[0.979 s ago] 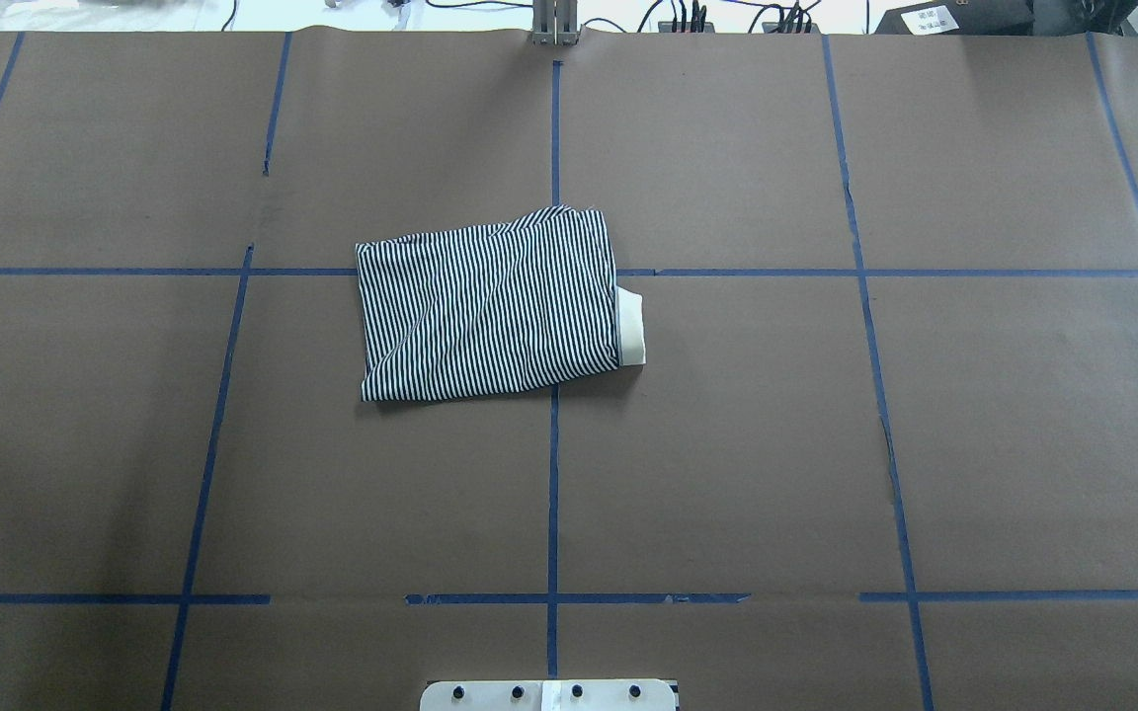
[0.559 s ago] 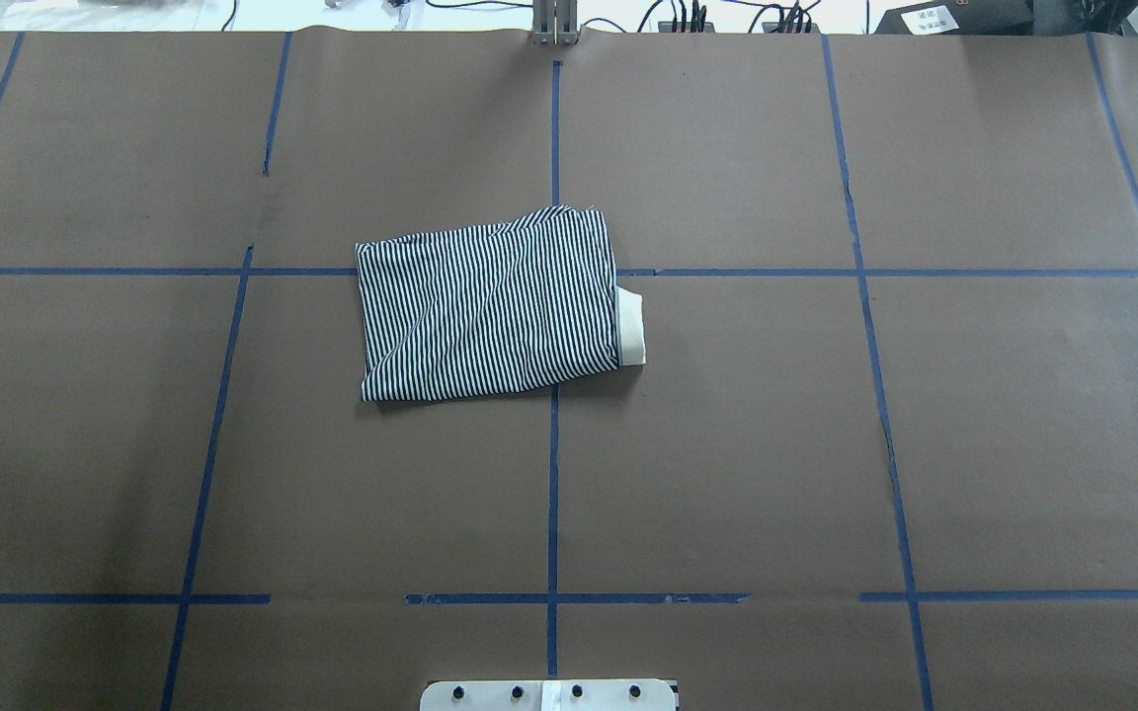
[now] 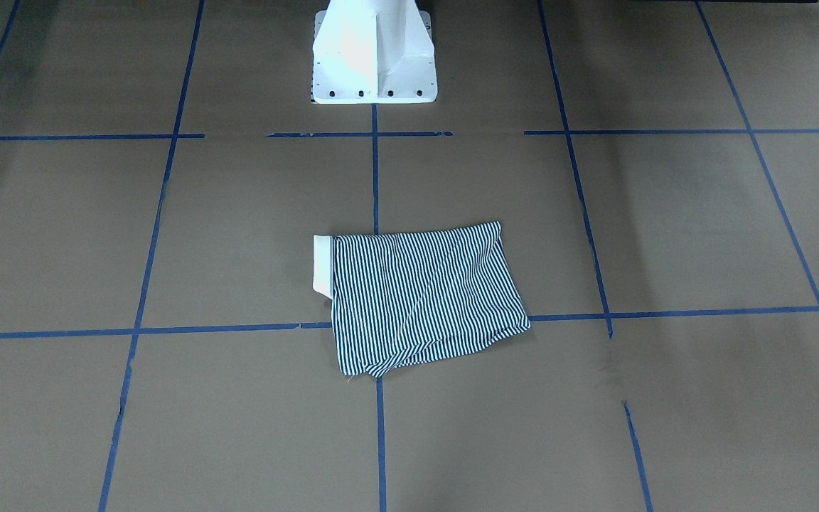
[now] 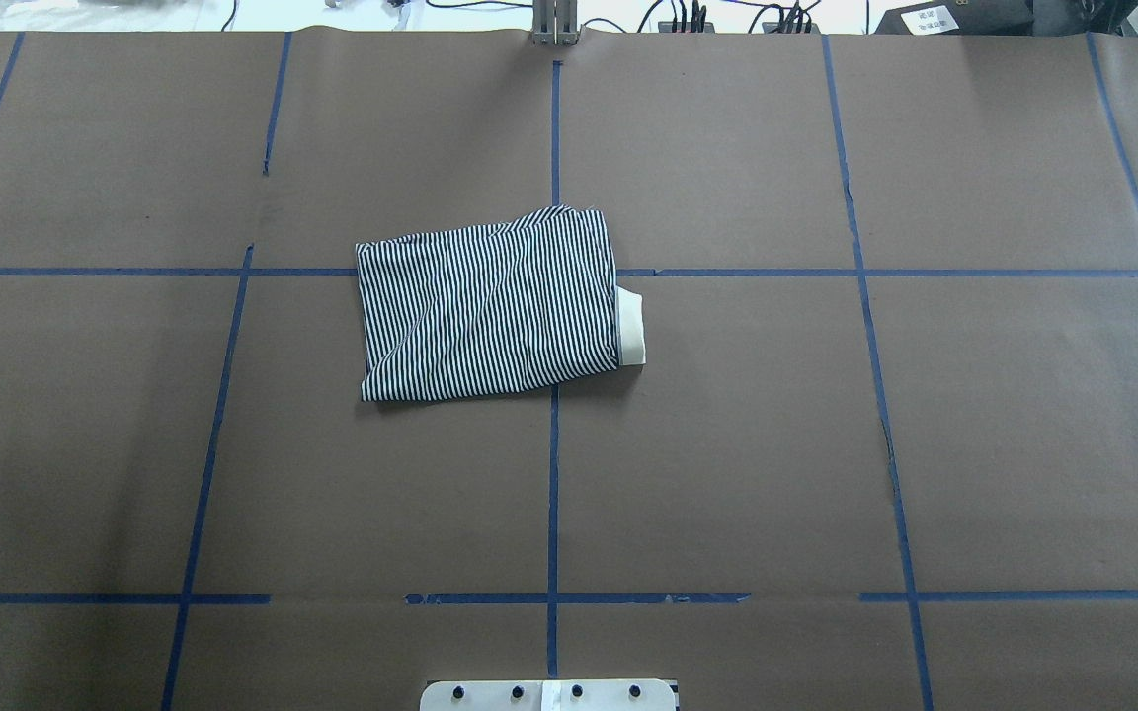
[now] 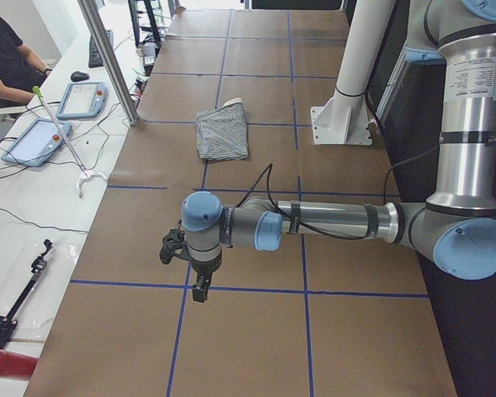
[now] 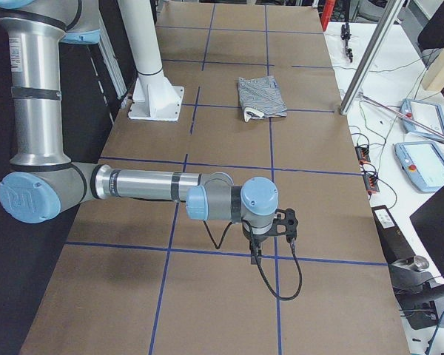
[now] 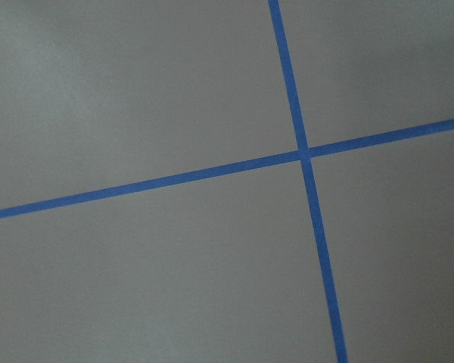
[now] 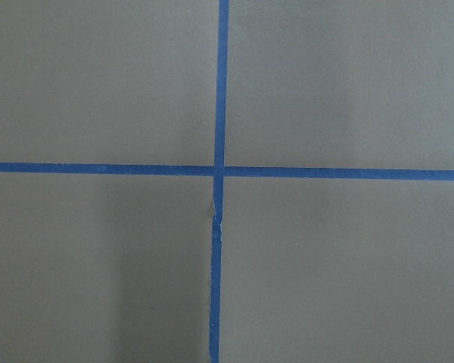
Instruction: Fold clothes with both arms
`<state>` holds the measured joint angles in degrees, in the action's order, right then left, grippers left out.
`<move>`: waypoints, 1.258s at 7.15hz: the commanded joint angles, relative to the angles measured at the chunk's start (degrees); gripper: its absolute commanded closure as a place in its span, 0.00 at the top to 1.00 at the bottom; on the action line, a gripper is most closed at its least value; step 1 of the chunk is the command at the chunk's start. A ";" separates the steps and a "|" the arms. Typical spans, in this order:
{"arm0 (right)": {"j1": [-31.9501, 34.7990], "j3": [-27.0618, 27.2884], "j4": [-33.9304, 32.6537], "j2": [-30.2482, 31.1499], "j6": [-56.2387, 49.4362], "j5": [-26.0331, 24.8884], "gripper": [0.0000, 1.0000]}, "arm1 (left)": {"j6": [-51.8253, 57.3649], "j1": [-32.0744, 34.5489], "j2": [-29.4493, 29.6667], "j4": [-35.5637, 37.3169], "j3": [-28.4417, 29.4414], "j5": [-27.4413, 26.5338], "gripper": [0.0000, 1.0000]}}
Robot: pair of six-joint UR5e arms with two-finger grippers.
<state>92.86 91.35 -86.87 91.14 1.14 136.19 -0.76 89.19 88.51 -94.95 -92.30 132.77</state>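
The striped polo shirt [image 4: 490,306] lies folded into a compact rectangle near the table's middle, its cream collar [image 4: 632,331] sticking out on the right side. It also shows in the front view [image 3: 424,299] and small in the side views [image 5: 221,132] [image 6: 261,96]. Neither arm touches it. My left gripper [image 5: 199,291] hangs over bare table far to the left of the shirt. My right gripper [image 6: 254,254] hangs over bare table far to the right. I cannot tell whether either is open or shut. Both wrist views show only paper and tape.
Brown paper with a blue tape grid [image 4: 553,494] covers the table. The white pedestal base [image 3: 372,53] stands at the robot's edge. A metal post [image 5: 112,62] and tablets [image 5: 83,98] stand beyond the far edge, where a seated person [image 5: 4,54] shows.
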 commanded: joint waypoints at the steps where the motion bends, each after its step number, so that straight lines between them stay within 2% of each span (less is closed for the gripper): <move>1: -0.04 0.05 0.12 0.09 0.89 0.04 1.00 | -2.58 -0.06 0.00 -0.41 0.45 1.71 1.00; 9: -0.04 0.14 0.12 0.09 0.88 0.92 1.00 | -2.49 -0.06 0.09 -0.41 0.54 1.44 1.00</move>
<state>92.81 91.43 -86.75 91.23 1.95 136.90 -3.25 89.12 88.52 -95.36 -91.76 134.21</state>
